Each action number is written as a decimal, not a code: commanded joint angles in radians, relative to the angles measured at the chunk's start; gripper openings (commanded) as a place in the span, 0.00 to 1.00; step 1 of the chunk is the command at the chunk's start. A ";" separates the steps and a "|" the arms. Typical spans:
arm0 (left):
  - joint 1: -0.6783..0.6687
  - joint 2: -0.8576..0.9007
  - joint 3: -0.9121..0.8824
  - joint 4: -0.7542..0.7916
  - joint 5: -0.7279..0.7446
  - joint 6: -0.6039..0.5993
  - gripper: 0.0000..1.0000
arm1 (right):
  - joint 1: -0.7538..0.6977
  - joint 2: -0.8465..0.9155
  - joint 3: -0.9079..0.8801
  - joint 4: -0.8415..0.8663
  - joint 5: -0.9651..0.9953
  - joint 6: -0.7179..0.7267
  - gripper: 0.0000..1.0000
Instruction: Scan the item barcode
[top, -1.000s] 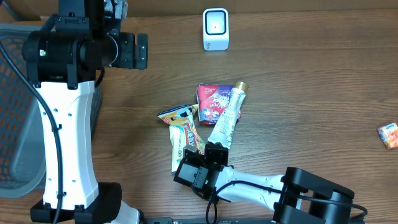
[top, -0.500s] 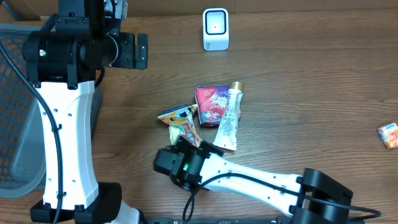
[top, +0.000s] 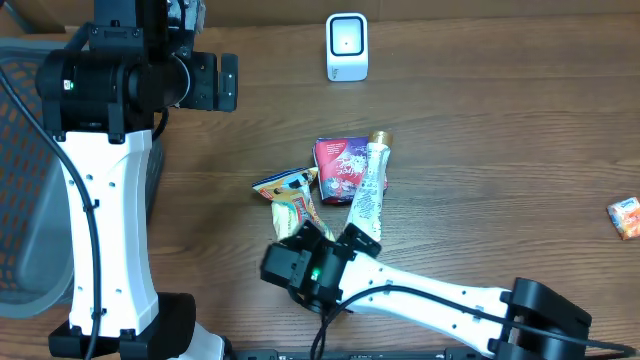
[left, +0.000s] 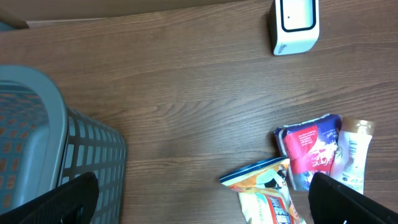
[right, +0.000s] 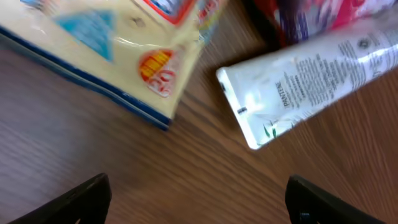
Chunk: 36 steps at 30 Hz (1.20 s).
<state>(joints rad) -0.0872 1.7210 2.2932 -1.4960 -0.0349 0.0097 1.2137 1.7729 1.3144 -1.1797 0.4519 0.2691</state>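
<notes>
On the wooden table (top: 500, 120) three packets lie bunched in the middle: one white tube (top: 366, 195), its cap end resting over one red pouch (top: 336, 165), and one yellow snack packet (top: 293, 197) just to their left. A fourth, a small orange packet (top: 624, 217), sits well apart at the right edge. One white scanner (top: 347, 46) stands at the far side, with bare wood between it and the pile. One grey basket (left: 37, 143) is at the left. The right gripper (right: 199, 199) hangs just short of the tube's flat end, jaws apart, holding nothing; its arm covers the yellow packet's near end. The tube reads "PANTENE"; the smaller print looks too blurred to read. The left gripper (left: 205, 202) is high, jaws wide and empty.
</notes>
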 joint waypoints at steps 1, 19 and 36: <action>0.003 0.009 0.008 0.004 -0.005 0.013 1.00 | 0.022 -0.003 -0.144 0.076 0.204 0.046 0.89; 0.003 0.009 0.008 0.004 -0.005 0.013 1.00 | 0.019 0.033 -0.422 0.568 0.427 -0.491 0.52; 0.003 0.009 0.008 0.004 -0.005 0.013 1.00 | -0.082 0.280 -0.426 0.900 0.494 -0.830 0.37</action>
<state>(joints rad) -0.0872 1.7210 2.2932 -1.4960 -0.0353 0.0097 1.1580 1.9705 0.9081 -0.2981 1.0279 -0.4587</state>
